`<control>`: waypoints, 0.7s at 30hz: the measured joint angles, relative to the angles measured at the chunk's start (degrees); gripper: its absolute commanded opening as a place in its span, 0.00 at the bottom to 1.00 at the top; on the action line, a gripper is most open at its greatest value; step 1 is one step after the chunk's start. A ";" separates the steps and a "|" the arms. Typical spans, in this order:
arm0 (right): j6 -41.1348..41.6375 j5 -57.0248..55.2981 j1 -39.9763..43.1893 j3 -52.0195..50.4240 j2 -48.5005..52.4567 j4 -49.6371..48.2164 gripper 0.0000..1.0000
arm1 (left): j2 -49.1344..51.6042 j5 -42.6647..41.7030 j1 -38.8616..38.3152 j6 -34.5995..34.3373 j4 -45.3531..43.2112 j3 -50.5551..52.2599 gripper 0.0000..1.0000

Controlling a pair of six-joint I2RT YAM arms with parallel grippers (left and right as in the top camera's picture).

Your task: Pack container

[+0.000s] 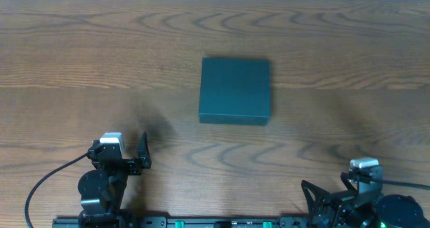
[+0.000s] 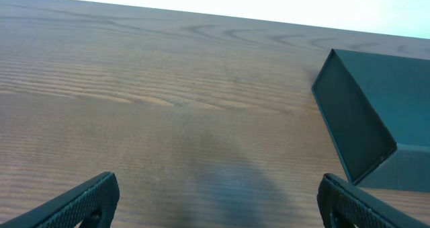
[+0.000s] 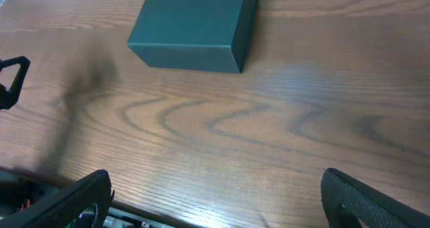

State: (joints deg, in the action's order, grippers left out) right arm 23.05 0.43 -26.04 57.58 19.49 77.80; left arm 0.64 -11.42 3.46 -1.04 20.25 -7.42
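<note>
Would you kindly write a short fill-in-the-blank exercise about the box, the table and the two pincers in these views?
1. The dark teal box sits on the table with its lid ____.
2. The left pincer and the right pincer both hold nothing, and their jaws stand ____.
3. The table's surface shows a brown ____ grain.

Missing words: closed; open; wood

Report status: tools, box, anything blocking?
Both open, empty: left tool, right tool. Closed dark teal box at centre of wooden table, untouched. Nothing seen in the way.
</note>
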 measured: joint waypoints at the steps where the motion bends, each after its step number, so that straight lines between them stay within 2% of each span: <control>1: 0.02 0.00 0.00 0.00 0.00 0.02 0.99 | 0.00 -0.02 0.00 0.00 0.00 0.00 0.95; 15: 0.00 -0.61 0.00 0.00 0.00 -0.33 0.99 | 0.00 0.00 0.00 0.00 0.00 0.00 0.95; 21: -2.32 -4.39 2.75 -3.91 -1.81 -11.47 0.99 | 0.00 -0.02 0.00 0.00 -0.11 0.02 0.95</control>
State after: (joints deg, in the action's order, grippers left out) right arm 20.73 -3.97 -23.29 53.67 17.67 66.32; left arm 0.64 -11.44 3.46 -1.04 20.14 -7.40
